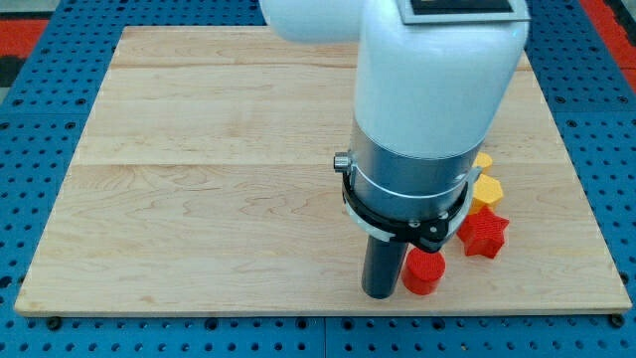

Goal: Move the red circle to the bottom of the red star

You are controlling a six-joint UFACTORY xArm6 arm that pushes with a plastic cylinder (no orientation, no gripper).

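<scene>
The red circle (424,270), a short red cylinder, stands near the board's bottom edge, right of centre. The red star (484,233) lies just up and to the right of it, a small gap apart. My tip (381,294) is the lower end of the dark rod and rests on the board directly left of the red circle, touching or nearly touching its side. The arm's white and grey body (427,109) fills the upper middle of the view and hides the board behind it.
Two yellow blocks (486,191) sit stacked in view just above the red star, partly hidden by the arm; the upper one (483,159) shows only a sliver. The wooden board (199,179) lies on a blue pegboard surface (30,119).
</scene>
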